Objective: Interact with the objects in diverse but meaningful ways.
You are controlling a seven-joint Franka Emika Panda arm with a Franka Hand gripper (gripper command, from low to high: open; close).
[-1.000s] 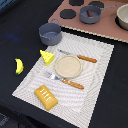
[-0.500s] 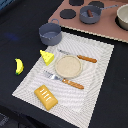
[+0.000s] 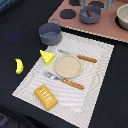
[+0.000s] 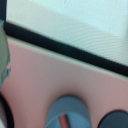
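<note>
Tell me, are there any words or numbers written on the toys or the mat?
None: no words, numbers or signs can be read in either view.
The bread slab has only ridges, and the cheese wedge only holes.
The wrist view is too blurred to show any writing.

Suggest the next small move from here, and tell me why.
Probably lower toward the grey pot on the pink stove top. The wrist view looks down on it, with a brown sausage inside. The pincer itself is only partly in view, so I would descend slowly before any grasp.
</note>
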